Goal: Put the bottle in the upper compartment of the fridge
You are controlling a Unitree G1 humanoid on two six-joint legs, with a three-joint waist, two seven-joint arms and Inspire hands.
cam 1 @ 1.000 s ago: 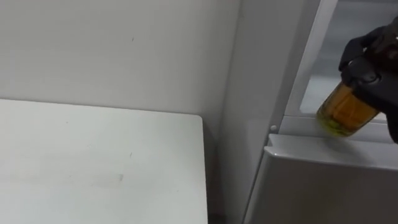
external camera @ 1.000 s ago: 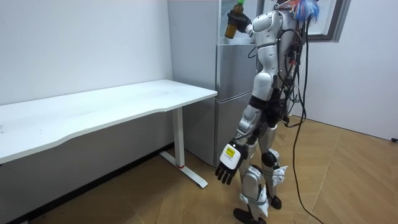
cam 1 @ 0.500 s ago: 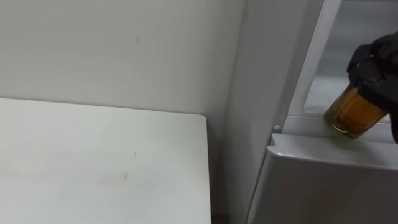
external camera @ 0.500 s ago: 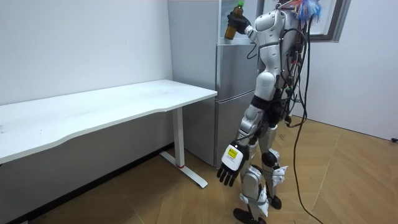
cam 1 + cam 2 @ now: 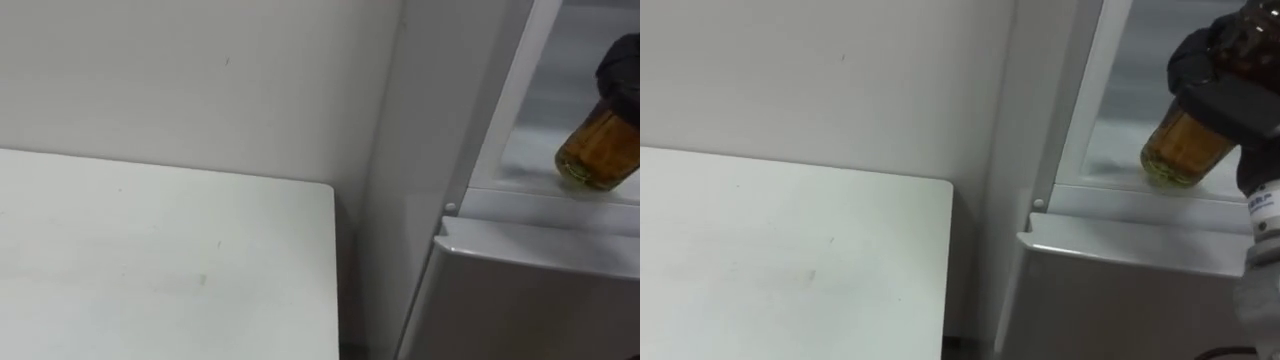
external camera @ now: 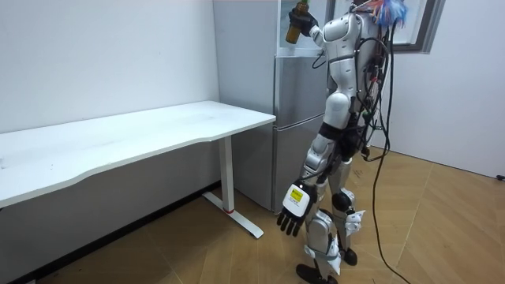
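Bottle (image 5: 1181, 146) hangs over the upper fridge (image 5: 1118, 196) sill edge, right hand (image 5: 1222, 82) fingers grasping it; left hand (image 6: 289, 214) relaxed.

Head eyes close, room view far, sharing fridge (image 6: 296, 118)

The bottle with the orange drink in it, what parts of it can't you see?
1. Top of the clear amber bottle: in the right eye view, the black right hand curls round it.
2. Its right side: in the left eye view, cut off by the picture's right edge.
3. Whether its base touches the white fridge shelf: unclear in both eye views, too small in the room view.
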